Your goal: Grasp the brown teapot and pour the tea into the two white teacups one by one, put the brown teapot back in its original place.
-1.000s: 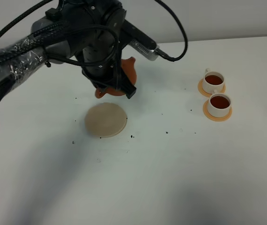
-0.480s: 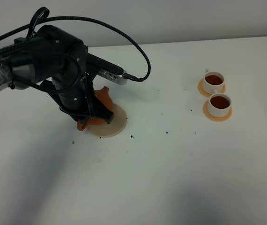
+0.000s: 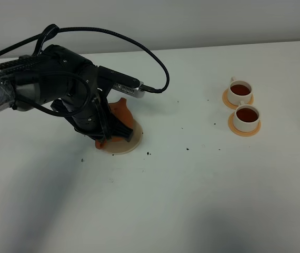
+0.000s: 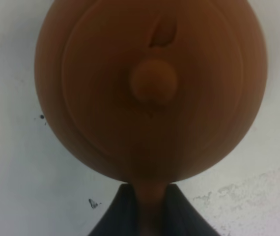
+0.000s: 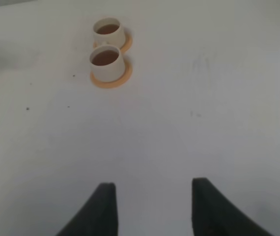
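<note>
The brown teapot (image 3: 120, 109) sits low over the cream-beige coaster (image 3: 131, 140), its original place, at the table's left. My left arm hides most of it, so I cannot tell whether it rests on the disc. In the left wrist view the teapot (image 4: 150, 83) fills the frame from above, and my left gripper (image 4: 150, 212) is shut on its loop handle. The two white teacups (image 3: 240, 90) (image 3: 246, 117) stand on orange saucers at the right, both holding dark tea. They also appear in the right wrist view (image 5: 109, 30) (image 5: 105, 61), far ahead of my open, empty right gripper (image 5: 154, 206).
Small dark specks (image 3: 149, 154) dot the white table around the coaster. A black cable (image 3: 155, 60) loops over the left arm. The back edge of the table meets a pale wall.
My left arm has carried the teapot from behind the coaster forward and down onto or just above it. The cups have not moved.
</note>
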Robot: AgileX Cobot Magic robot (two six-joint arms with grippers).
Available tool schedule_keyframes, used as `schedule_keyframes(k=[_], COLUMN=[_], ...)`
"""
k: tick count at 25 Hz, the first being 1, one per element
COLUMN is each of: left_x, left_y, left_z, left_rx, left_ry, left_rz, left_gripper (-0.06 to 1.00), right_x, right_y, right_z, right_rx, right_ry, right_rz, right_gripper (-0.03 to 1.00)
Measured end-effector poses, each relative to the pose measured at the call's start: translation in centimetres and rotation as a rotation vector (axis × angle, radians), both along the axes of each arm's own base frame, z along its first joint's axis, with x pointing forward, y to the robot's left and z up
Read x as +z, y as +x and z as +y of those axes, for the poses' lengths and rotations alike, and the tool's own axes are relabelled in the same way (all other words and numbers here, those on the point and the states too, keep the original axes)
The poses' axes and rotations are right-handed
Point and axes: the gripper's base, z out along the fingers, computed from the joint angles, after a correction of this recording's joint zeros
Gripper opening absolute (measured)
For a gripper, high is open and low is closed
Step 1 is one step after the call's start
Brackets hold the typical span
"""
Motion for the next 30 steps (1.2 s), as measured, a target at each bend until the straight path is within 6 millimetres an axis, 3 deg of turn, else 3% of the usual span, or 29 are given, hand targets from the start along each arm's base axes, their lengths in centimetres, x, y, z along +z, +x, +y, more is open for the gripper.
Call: schedule_keyframes(k=[6, 20, 23, 30], left_x=[-1.5, -1.6, -1.6, -1.3], left_y=[0.1, 0.2, 0.2, -0.4], left_z=[-0.2, 0.0, 0.0, 0.5], left_rx=[0.012, 0.014, 0.008, 0.018], left_ry=[0.001, 0.004, 0.015, 0.056], left_rz=[0.042, 0.042, 0.041, 0.096], left_gripper=[0.12, 0.13, 0.2, 0.49], right_x=[0.0, 0.0, 0.0, 0.0], right_y=[0.0, 0.0, 0.0, 0.0], right_z=[0.0, 0.0, 0.0, 0.0], right_rx=[0.0, 0.0, 0.0, 0.0], right_ry=[0.0, 0.0, 0.0, 0.0], right_rz=[0.0, 0.0, 0.0, 0.0], right_gripper=[0.37, 0.37, 0.37, 0.37])
